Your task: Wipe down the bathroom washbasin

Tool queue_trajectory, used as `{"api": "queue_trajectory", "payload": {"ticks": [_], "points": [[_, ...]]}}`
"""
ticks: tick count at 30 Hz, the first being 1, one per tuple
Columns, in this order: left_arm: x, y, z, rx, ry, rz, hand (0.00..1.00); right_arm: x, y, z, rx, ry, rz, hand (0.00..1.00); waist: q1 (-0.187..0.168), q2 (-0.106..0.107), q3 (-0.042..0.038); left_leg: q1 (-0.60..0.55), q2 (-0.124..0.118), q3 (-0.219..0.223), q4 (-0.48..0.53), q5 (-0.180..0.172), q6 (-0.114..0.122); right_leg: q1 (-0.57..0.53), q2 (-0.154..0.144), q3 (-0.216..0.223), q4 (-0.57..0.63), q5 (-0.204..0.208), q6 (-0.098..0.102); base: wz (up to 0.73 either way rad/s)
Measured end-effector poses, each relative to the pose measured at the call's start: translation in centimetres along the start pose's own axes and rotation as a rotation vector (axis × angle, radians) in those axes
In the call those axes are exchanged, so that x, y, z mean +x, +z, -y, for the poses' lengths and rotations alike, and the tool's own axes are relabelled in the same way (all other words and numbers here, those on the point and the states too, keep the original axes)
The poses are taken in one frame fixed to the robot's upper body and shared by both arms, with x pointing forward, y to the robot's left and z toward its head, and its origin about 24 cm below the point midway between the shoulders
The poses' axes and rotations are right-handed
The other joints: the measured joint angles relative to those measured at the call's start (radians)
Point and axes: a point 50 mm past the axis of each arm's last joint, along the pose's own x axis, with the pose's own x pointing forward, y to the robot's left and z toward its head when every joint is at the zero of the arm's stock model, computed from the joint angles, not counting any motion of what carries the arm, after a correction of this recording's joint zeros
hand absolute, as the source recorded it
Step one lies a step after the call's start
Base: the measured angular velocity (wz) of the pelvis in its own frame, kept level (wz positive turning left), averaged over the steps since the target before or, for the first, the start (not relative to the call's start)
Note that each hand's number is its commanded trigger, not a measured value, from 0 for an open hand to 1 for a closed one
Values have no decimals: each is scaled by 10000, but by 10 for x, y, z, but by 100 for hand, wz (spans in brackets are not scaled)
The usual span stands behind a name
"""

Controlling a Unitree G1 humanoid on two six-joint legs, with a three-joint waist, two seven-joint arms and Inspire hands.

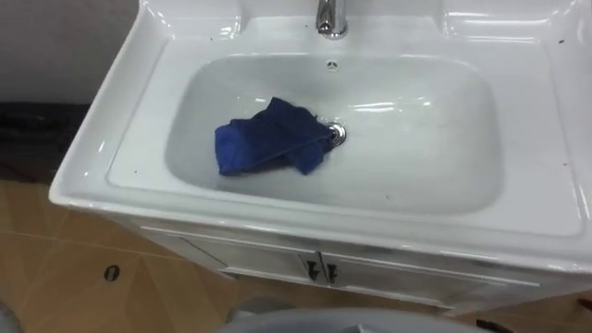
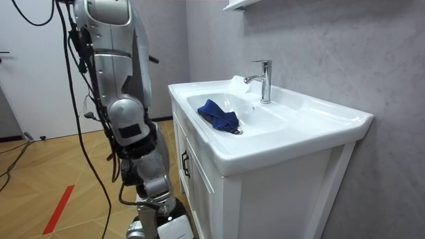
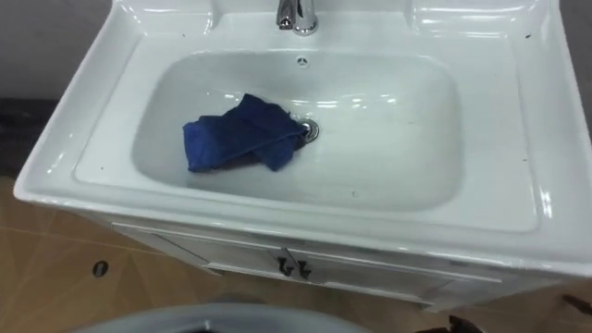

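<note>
Inside the white basin [image 1: 421, 139], a crumpled blue cloth [image 1: 264, 139] lies left of the drain [image 1: 338, 134], touching it, below the chrome faucet [image 1: 330, 17]. The robot stands before the vanity cabinet [image 2: 199, 192]; its hands' state cannot be told.

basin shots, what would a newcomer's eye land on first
The crumpled blue cloth stands out first, lying inside the white basin on its left half, with one corner reaching the drain. Next comes the chrome tap at the basin's back rim. In the room view the robot stands upright at the front of the white cabinet under the basin.
</note>
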Motion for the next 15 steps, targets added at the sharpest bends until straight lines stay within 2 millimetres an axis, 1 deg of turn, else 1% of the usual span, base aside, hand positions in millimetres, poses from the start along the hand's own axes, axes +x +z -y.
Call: {"api": "queue_trajectory", "payload": {"ticks": [2, 4, 6, 7, 8, 9, 11, 12, 13, 14, 15], "points": [[6, -10, -16, 80, 629, -486, 0, 0, 5, 0, -12, 79, 29, 0, 132, -84, 3, -50, -12, -96, 1, 0, 0, 3, 3, -129, -5, 0, 2, 15], [10, -19, -26, 109, 1111, -978, 0, 0, 2, 3, -57, 82, -55, 0, 321, -52, 10, -36, -13, -106, -7, 0, 0, 23, 1, -157, 13, 1, 3, 5], [14, -35, -41, 413, 1583, -1476, 0, 0, 2, 4, -162, 126, -61, 0, 347, -41, 40, -61, -13, -137, -9, 0, 0, 5, -1, -194, 20, 1, 2, 2], [15, -46, -50, 420, 1892, -2041, 0, 0, 2, 4, -182, 176, -52, 0, 356, -32, 53, -88, -14, -150, -1, -1, 0, -7, 4, -190, 18, 0, 3, 0], [14, -58, -60, 388, 2215, -2653, 0, 0, 4, 3, -213, 218, -39, 0, 331, -46, 61, -93, -14, -146, -7, -1, 0, -9, 3, -202, 18, 0, 3, 0], [14, -64, -65, 381, 2389, -2995, 0, 0, 5, 3, -209, 231, -14, 0, 322, -52, 53, -91, -14, -144, -6, -1, 0, -5, 2, -201, 11, -1, 4, 0], [7, -91, -81, 747, 2950, -4142, 0, 0, 7, 3, -304, 309, -59, 0, 313, -24, 69, -121, -16, -151, -11, -2, 1, -8, -3, -224, -17, -5, 4, 0], [5, -98, -85, 950, 3003, -4349, 0, 0, 7, 2, -365, 317, -58, 0, 308, -25, 74, -125, -16, -151, -8, -2, 1, -13, -4, -225, -19, -5, 4, 0], [-2, -110, -93, 1448, 2982, -4642, 0, 0, 7, 2, -461, 344, -77, 0, 304, -82, 66, -115, -18, -140, -12, -2, 1, -18, -11, -204, -20, -5, 4, 0], [-10, -122, -100, 1923, 2879, -4932, 0, 0, 7, 2, -443, 422, -81, 0, 305, -116, 79, -115, -20, -135, -11, -2, 1, -21, -19, -205, -23, -6, 5, 0], [-13, -127, -103, 2202, 2817, -5093, 0, 0, 7, 1, -440, 456, -82, 0, 295, -147, 86, -116, -24, -143, -14, -2, 1, -20, -20, -210, -23, -9, 5, 0]]}}
